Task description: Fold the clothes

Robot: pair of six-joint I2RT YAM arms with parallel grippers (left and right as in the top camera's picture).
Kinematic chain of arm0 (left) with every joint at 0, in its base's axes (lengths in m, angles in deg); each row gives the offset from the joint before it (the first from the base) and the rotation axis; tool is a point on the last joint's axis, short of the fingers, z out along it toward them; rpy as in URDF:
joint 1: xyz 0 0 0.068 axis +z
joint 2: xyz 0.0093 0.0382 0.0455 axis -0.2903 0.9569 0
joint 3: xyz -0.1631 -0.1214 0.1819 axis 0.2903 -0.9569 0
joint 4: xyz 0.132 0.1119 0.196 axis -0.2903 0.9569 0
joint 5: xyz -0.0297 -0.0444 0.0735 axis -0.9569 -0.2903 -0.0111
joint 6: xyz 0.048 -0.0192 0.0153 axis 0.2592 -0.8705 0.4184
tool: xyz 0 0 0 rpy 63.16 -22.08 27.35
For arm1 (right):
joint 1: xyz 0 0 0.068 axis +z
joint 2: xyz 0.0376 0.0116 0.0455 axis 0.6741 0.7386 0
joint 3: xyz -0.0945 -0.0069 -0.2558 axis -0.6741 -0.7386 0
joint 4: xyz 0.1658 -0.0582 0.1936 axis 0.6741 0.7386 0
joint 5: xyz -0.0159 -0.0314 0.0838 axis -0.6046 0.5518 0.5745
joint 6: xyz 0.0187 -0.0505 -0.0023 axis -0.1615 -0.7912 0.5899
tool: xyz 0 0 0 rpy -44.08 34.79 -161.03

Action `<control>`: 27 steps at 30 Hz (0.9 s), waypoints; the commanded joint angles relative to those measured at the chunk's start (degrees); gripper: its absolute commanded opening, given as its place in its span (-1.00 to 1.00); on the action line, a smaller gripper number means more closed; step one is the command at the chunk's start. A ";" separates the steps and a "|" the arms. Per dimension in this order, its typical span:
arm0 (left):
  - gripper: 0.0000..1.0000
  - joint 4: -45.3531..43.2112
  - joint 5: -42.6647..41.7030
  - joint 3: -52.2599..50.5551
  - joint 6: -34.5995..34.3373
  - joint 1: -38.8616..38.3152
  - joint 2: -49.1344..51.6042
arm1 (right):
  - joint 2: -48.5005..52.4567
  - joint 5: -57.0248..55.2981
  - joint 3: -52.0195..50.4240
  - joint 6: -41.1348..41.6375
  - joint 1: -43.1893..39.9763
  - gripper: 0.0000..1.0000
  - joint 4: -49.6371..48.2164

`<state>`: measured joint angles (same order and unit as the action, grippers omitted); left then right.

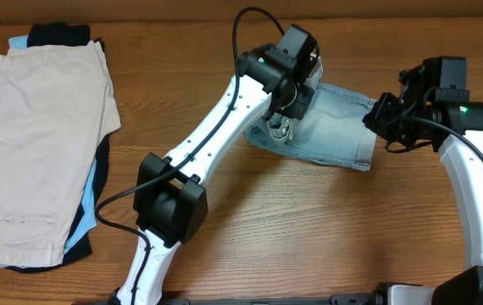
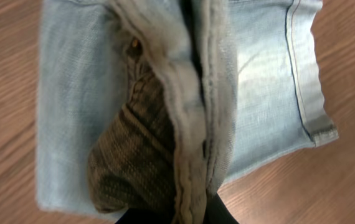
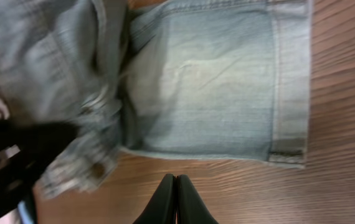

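The light-blue denim shorts [image 1: 335, 127] lie folded on the wooden table at center right, cuffed hem toward the right. My left gripper [image 1: 285, 114] is over their waistband end and is shut on the bunched waistband, which fills the left wrist view [image 2: 193, 124] with the inside pocket lining showing. My right gripper [image 1: 391, 135] is shut and empty, just off the cuffed hem edge. In the right wrist view its closed fingertips [image 3: 176, 180] hover over bare wood just short of the shorts [image 3: 208, 81].
A stack of folded clothes with a beige garment [image 1: 38, 135] on top sits at the far left of the table [image 1: 309, 229]. The left arm's cable loops above the shorts.
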<state>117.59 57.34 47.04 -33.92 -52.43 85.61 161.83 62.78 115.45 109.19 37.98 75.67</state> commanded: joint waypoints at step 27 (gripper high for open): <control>-0.92 32.61 14.10 30.14 7.19 18.73 -1.88 | 18.62 6.84 0.39 -3.50 4.92 -0.92 -12.33</control>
<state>150.46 71.02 76.07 -27.80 -33.35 85.32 179.34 68.97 115.45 106.32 41.52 64.54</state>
